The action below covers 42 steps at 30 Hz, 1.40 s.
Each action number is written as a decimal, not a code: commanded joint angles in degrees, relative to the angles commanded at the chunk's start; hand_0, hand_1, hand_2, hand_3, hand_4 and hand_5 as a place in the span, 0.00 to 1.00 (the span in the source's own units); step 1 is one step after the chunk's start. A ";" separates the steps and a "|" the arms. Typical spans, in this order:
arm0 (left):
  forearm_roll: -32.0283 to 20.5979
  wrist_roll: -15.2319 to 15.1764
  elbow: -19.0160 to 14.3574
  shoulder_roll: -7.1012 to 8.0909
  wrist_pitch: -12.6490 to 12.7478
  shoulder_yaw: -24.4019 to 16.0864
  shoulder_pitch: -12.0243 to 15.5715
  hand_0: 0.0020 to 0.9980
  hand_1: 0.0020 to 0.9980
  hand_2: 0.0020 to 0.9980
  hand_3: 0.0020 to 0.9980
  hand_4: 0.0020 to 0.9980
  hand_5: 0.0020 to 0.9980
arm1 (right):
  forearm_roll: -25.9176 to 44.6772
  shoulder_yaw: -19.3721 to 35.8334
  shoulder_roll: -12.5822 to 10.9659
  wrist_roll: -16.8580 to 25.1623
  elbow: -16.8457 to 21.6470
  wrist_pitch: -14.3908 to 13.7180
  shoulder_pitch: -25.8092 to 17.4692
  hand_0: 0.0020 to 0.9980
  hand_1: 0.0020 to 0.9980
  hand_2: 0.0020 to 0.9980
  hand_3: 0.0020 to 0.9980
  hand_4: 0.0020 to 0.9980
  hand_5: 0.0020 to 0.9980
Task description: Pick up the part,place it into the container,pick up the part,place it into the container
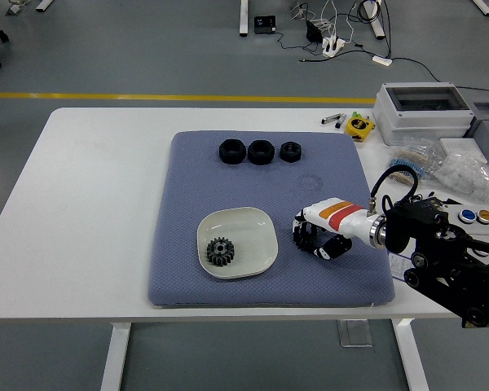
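Note:
My right hand (314, 242) comes in from the right and rests low on the blue-grey mat (196, 187), just right of the white bowl (261, 226). Its fingers are curled down around a small black gear (302, 238), which is mostly hidden under them and still lies on the mat. A second black gear (221, 252) lies inside the bowl. Three black ring-shaped parts (261, 151) sit in a row at the mat's far edge. My left arm is out of view.
A grey lidded box (424, 110) and a yellow tape measure (359, 126) stand at the table's back right. Plastic bags (469, 175) and coloured buttons (482, 216) lie at the right edge, behind my arm.

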 joint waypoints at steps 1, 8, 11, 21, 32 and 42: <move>-0.09 -0.01 0.00 0.01 0.00 0.05 -0.02 0.71 0.63 0.64 0.56 0.61 0.68 | 0.00 -0.06 -0.06 0.02 0.00 0.10 -0.02 0.40 0.44 0.49 0.46 0.58 0.00; -0.08 0.00 0.00 0.00 -0.01 0.07 -0.06 0.71 0.63 0.64 0.56 0.61 0.68 | 0.03 0.33 -0.59 0.33 0.93 0.19 -0.11 0.37 0.42 0.47 0.44 0.60 0.00; 0.09 0.04 0.00 0.00 -0.04 -0.06 -0.01 0.71 0.63 0.64 0.56 0.61 0.68 | 0.13 0.92 -0.79 0.43 1.64 -0.19 -0.16 0.33 0.41 0.46 0.44 0.63 0.00; 0.70 0.17 0.00 0.07 -0.13 -0.45 0.33 0.71 0.63 0.64 0.56 0.61 0.68 | -0.51 4.59 -0.54 -0.50 6.81 -4.01 -0.83 0.33 0.41 0.46 0.44 0.64 0.00; 0.99 0.19 0.00 0.23 -0.24 -0.65 0.37 0.71 0.63 0.64 0.56 0.61 0.68 | -2.36 2.45 1.66 -6.28 14.88 -7.14 -0.16 0.30 0.41 0.46 0.44 0.63 0.00; 0.76 0.12 0.00 0.39 -0.14 -0.76 -0.09 0.71 0.62 0.64 0.56 0.61 0.68 | -1.73 -0.94 5.58 -10.79 11.04 -5.45 2.24 0.34 0.48 0.57 0.88 0.73 0.07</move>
